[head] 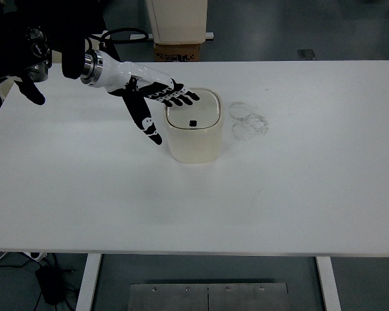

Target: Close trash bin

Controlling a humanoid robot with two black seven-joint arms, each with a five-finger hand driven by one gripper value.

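Near the middle of the white table (298, 194) sits the small cream plastic trash bin (194, 133) with its lid flat on top. My left hand (157, 97) hangs over the bin's left edge, fingers (181, 99) spread wide, holding nothing.

Left hand (157, 98) outstretched, fingers spread, seemingly holding nothing.
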